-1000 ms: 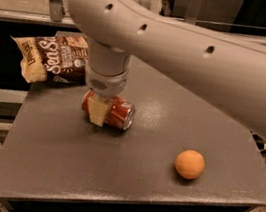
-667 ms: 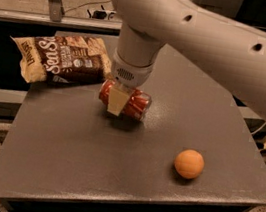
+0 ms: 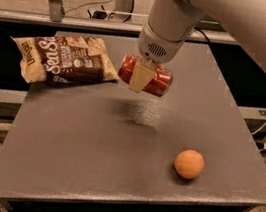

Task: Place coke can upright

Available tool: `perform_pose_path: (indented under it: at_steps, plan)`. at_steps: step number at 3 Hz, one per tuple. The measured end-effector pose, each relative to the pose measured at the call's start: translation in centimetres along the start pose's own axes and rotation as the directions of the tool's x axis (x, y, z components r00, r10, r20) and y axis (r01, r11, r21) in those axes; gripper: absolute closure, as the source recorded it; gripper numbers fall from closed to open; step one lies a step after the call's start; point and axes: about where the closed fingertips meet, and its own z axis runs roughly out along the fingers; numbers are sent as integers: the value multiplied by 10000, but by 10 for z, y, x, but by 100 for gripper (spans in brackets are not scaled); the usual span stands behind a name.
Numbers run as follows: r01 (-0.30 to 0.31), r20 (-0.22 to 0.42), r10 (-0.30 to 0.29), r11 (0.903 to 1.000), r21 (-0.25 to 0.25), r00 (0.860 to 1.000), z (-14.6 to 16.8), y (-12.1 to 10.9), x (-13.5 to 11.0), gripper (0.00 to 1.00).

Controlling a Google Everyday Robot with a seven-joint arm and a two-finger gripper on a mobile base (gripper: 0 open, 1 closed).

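Note:
The red coke can (image 3: 152,79) lies on its side in my gripper (image 3: 142,75), held in the air above the grey table (image 3: 90,146), with its shadow on the surface below. The gripper is shut on the can; one cream-coloured finger (image 3: 141,76) crosses the can's front, the other is hidden behind it. The white arm comes down from the upper right.
A brown chip bag (image 3: 62,58) lies at the table's back left, close to the can's left end. An orange ball (image 3: 188,163) sits at the front right. A rail and cables run behind the table's back edge.
The gripper has lifted the can off the table and carried it up and toward the back, still lying sideways. The bag and ball have not moved.

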Motion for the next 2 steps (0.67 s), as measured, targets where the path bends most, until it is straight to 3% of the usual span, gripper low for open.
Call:
perform_pose_path:
  at_steps: [1,2]
  plan:
    - [-157,199,161,9996,-240,9997,3,-6,8,100]
    - [-929,1933,985,9950,-377,9762,11,-55,42,100]
